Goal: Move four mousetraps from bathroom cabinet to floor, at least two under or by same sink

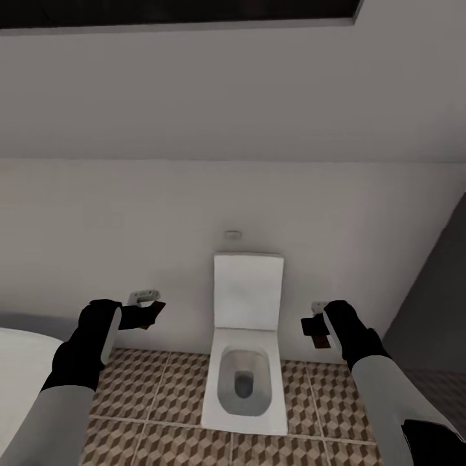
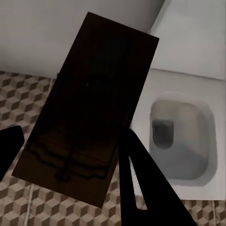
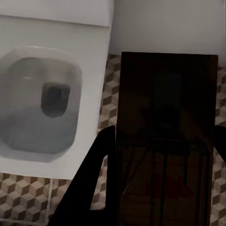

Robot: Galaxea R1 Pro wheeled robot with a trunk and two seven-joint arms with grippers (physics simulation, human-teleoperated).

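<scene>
Your left gripper [image 1: 154, 313] is clamped on a mousetrap [image 1: 150, 315]; in the left wrist view that trap [image 2: 89, 108] is a dark brown slab tilted between the two black fingers [image 2: 141, 183], with thin wire parts faintly visible on its near half. You hold it in the air above the tiled floor [image 1: 155, 388], to the left of the toilet [image 1: 244, 362] and in front of the white wall [image 1: 129, 213]. Just behind the gripper, a small pale fitting [image 1: 144, 296] sits on the wall.

Your right gripper [image 1: 315, 331] is likewise closed on a second mousetrap [image 1: 316, 332]. In the right wrist view this trap [image 3: 165, 141] stands nearly square to the camera, its lower half gripped between the dark fingers [image 3: 101, 174], with wire parts and a faint reddish patch near the bottom. You hold it above the floor too, to the right of the toilet, with another small wall fitting [image 1: 318, 304] just behind it.

Both arms reach forward at about the same height, one on each side of the toilet, well apart from each other. The toilet's lid [image 1: 248, 291] is up against the wall and the bowl is open. A small flush plate [image 1: 233, 234] sits on the wall above it.

At the lower left edge of the head view a rounded white surface [image 1: 19, 382] shows beside your left forearm; you cannot tell from here what it belongs to. A dark grey panel [image 1: 433, 310] stands at the right edge.
</scene>
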